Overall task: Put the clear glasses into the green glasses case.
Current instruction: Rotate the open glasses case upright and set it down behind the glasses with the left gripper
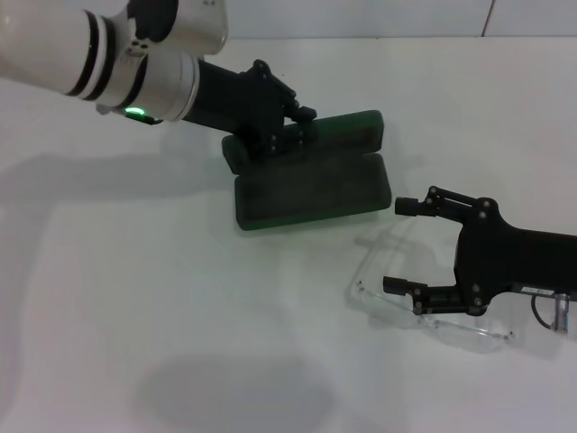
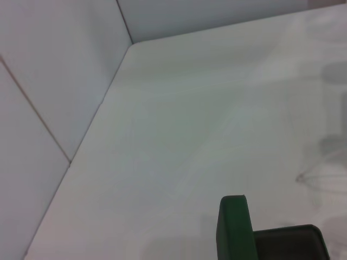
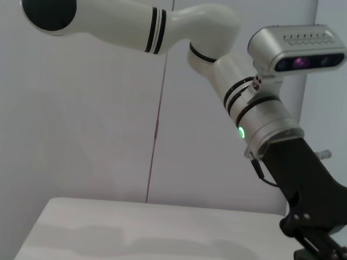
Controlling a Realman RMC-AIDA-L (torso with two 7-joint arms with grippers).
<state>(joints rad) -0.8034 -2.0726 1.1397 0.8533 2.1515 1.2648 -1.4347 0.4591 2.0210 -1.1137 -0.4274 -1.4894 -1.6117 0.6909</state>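
The green glasses case (image 1: 311,189) is held open above the table's middle back, its lid (image 1: 343,131) raised behind the base. My left gripper (image 1: 287,131) holds the lid near its middle, its fingers closed across it. The left wrist view shows the lid's green edge (image 2: 234,227) and the dark lining (image 2: 287,244). The clear glasses (image 1: 451,323) lie on the table at the front right, one temple arm (image 1: 383,248) reaching toward the case. My right gripper (image 1: 403,245) is open just over the glasses' left part, its lower finger (image 1: 406,286) near the front frame.
The white table (image 1: 135,298) ends at pale walls (image 2: 54,81) behind and to the left. The right wrist view shows the left arm (image 3: 255,103) and its wrist camera (image 3: 298,49) against the wall.
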